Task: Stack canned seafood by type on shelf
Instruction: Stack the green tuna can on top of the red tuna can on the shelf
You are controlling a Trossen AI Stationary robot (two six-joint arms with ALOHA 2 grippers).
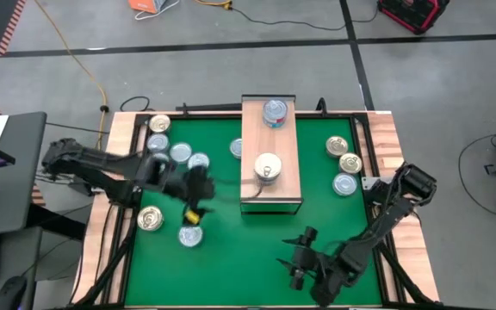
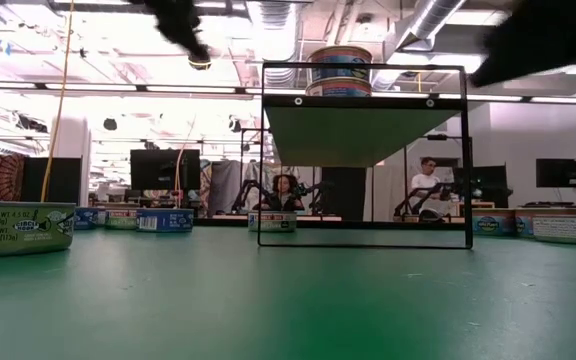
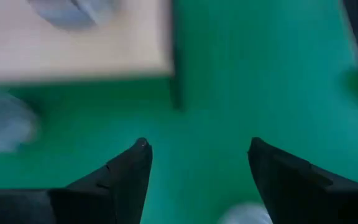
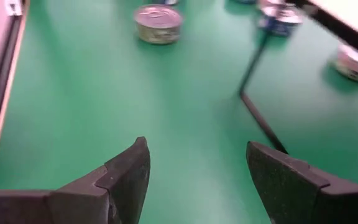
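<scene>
- My left gripper (image 3: 196,146) has its two dark fingers spread well apart with only green mat between them; it holds nothing.
- From above, the left gripper (image 1: 198,191) hangs over the mat just left of the shelf's near end, with its arm reaching in from the table's left edge.
- My right gripper (image 4: 194,149) is also wide open and empty, with bare mat between its fingers.
- In the high view the right gripper (image 1: 301,256) sits over the near right part of the mat, well apart from the shelf and from every tin.
- The shelf (image 1: 291,164), a light-wood block on a thin black frame, stands in the middle of the green mat (image 1: 231,258), running from the far edge toward me.
- On it I see a blue-silver tin (image 1: 274,112) at the far end and a white-topped tin (image 1: 268,167) nearer the middle, apart from each other.
- Left of the shelf lie loose tins: a gold-topped one (image 1: 159,125) far back, several blue-silver ones (image 1: 180,153) beside it, another gold-topped tin (image 1: 150,219) and a blue-silver tin (image 1: 190,236) nearer me.
- Right of the shelf three more tins cluster, two gold-topped (image 1: 339,146) and one blue-silver (image 1: 344,184).
- In the low view two people (image 2: 427,180) sit in the room behind the table.
</scene>
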